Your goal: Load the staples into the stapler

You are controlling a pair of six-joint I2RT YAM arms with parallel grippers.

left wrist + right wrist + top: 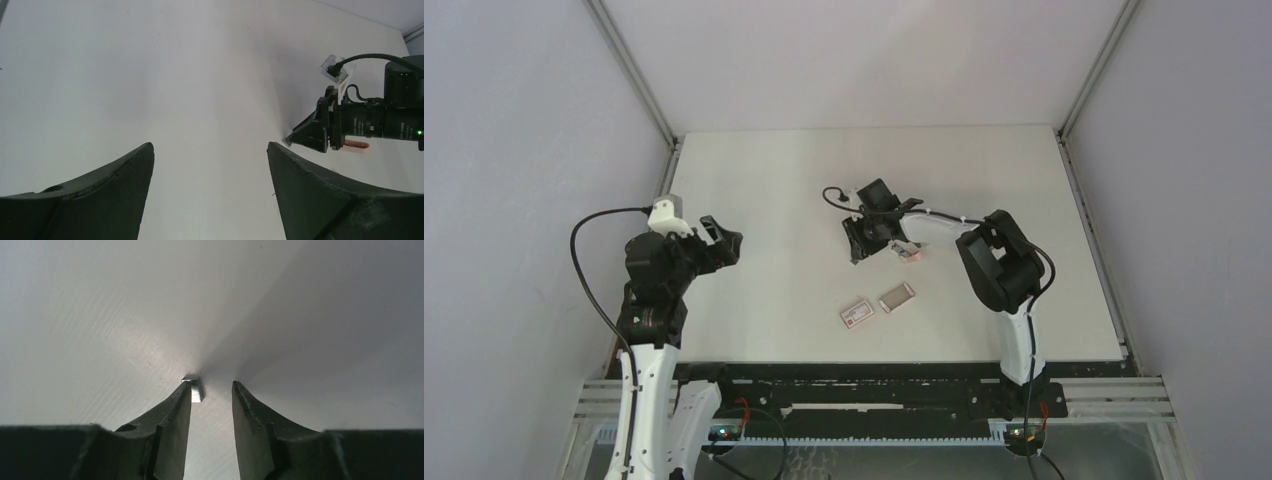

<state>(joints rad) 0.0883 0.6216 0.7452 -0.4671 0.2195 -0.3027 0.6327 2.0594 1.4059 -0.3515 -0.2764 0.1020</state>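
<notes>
Step, likely: staple strip (196,390) set down beside stapler (911,252), mid-desk.
Right end effector (214,385): fingers parted, strip touching one fingertip, not pinched.
Left end effector (210,146): spread wide, empty, far left.
Next: probably re-grip strip, align with stapler channel.
Tray (896,296) and box (856,314) nearer; desk (754,170) open far and left.

From above, my right arm (999,265) hides most of the stapler (912,253); only a pinkish end shows, and the left wrist view gives just a reddish sliver behind that arm. The label on the white box (856,314) is too small to read, the tray (896,297) too small to count strips in. The bottom edge cuts off the fingers (167,435) of my right gripper (211,386) and of my left gripper (210,147). Whether the staple strip (196,390) at 1 fingertip touches the table (100,315), I cannot tell.
</notes>
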